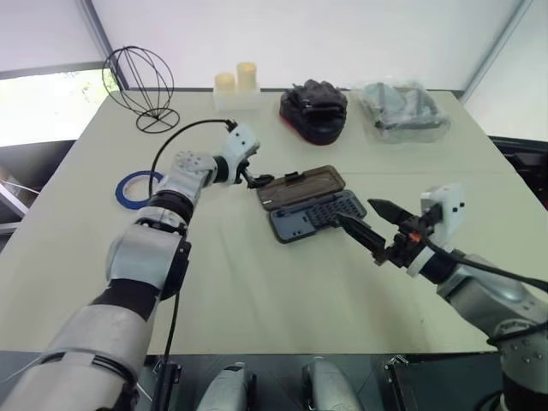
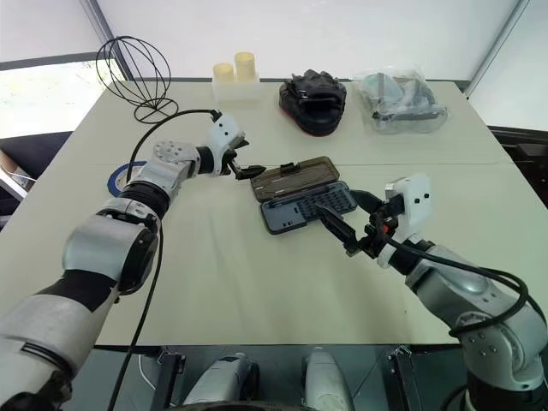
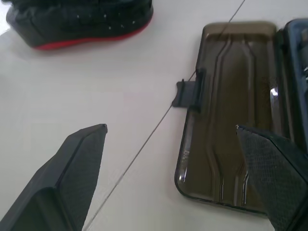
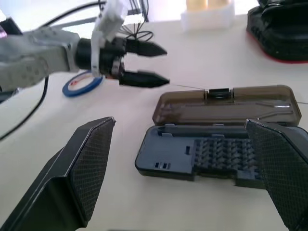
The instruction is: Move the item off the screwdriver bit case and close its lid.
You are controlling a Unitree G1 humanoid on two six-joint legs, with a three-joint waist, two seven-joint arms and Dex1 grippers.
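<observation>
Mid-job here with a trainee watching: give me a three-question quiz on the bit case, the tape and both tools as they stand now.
1. True or false: the blue tape ring lies on the screwdriver bit case.
2. The lid is: A open, lying flat on the table; B shut; C standing upright.
3. Fill in: the left tool hangs near the lid's ____ tab, and the right tool is open over the case.

Key: 1 false, the ring lies on the table beside the left arm. 2 A. 3 latch.

No readable text, label, brand, number or sign appears anywhere: none on the dark grey-blue plastic screwdriver bit case or its translucent smoky brown lid.
</observation>
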